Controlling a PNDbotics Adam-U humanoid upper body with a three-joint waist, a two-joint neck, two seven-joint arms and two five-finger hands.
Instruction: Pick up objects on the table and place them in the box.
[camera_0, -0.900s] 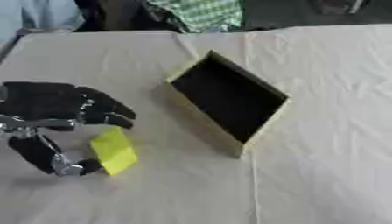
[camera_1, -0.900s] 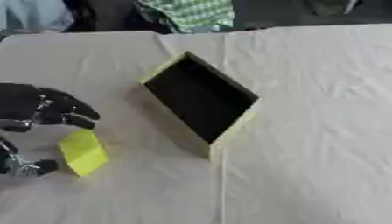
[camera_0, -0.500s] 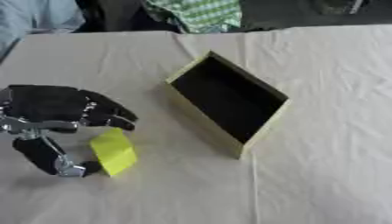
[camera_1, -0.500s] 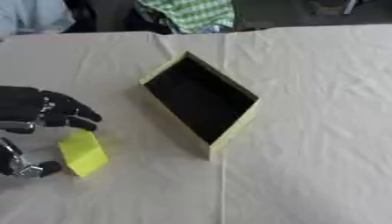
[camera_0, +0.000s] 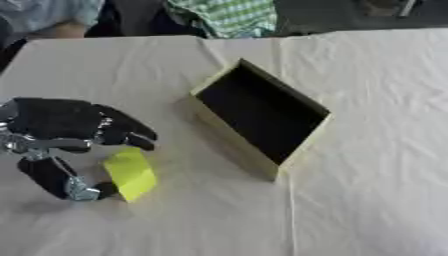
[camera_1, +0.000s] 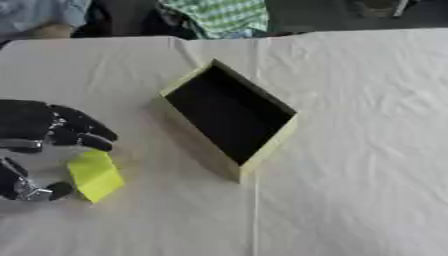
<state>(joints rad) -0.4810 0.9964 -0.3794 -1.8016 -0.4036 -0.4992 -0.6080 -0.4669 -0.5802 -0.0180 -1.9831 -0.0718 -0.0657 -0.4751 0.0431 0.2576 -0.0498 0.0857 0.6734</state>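
A small yellow block (camera_0: 131, 173) lies on the white tablecloth at the left. My left hand (camera_0: 61, 122) arches over it: the black fingers (camera_0: 131, 136) hover by its top edge and the thumb (camera_0: 72, 184) sits near its lower left side, so the block sits between them, not gripped. To the right stands the box (camera_0: 229, 142), set askew, with pale yellow walls and a dark inside that holds nothing I can see. About a hand's width of cloth separates the block from the box's near wall. My right hand shows in neither view.
The white cloth (camera_0: 367, 190) covers the whole table, with wide bare room right of and below the box. A green checked cloth (camera_0: 223, 15) and seated people lie beyond the table's far edge.
The thumb tip is still near the block's lower left side. The block and the box stay where they were.
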